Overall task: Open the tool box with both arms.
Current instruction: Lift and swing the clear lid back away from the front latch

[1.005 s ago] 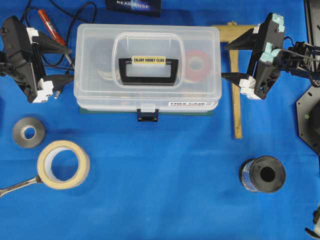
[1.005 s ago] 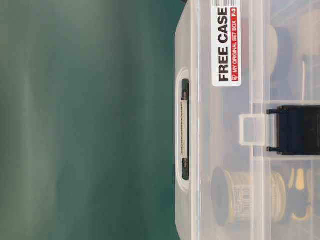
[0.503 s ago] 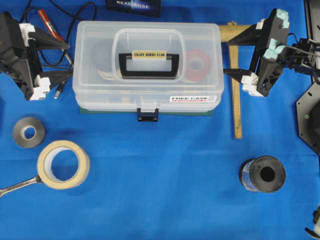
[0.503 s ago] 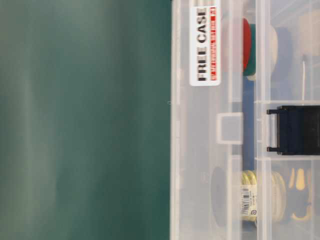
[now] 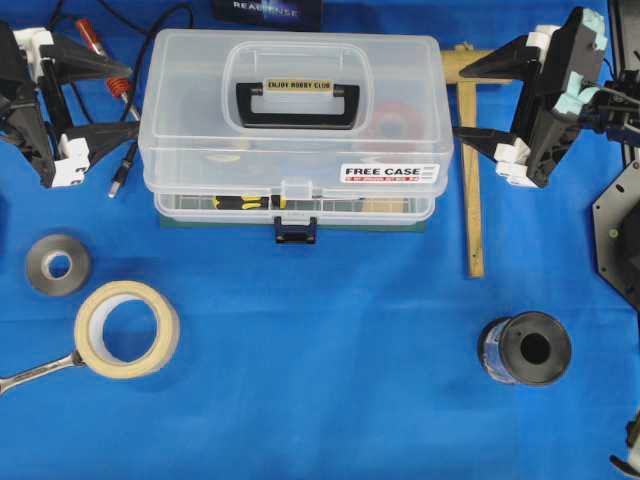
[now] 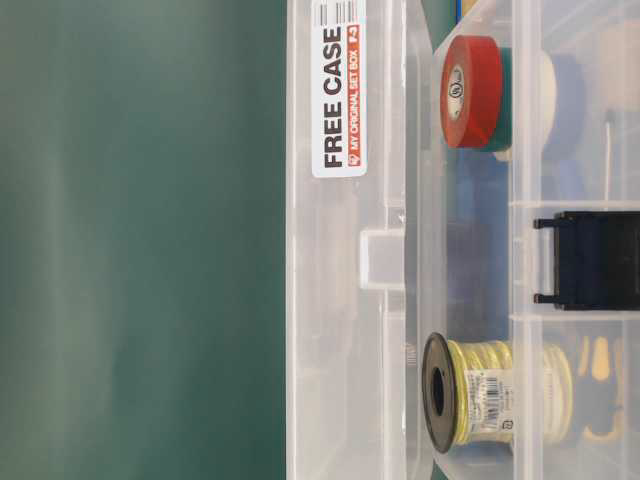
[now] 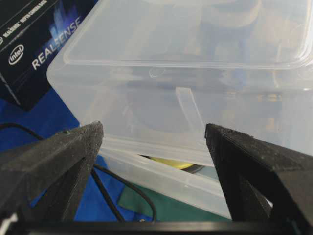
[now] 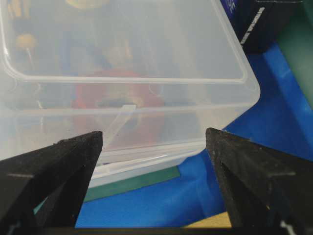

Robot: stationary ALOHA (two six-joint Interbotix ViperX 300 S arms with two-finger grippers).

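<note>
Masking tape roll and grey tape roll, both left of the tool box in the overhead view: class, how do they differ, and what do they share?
The masking tape roll is cream, the grey tape roll dull grey. The masking tape roll is wider across with a large centre hole; the grey tape roll is smaller with a narrow hole. A wrench reaches the masking tape roll; the grey tape roll lies alone. Both lie flat on the blue cloth.

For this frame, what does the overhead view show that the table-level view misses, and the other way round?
Only the overhead view shows the left gripper and right gripper, both open, one at each end of the tool box, plus the box's black handle, the masking tape roll and the wrench.

Only the table-level view shows the red tape roll and the yellow wire spool clearly.

Both show the FREE CASE sticker and the dark latch.
</note>
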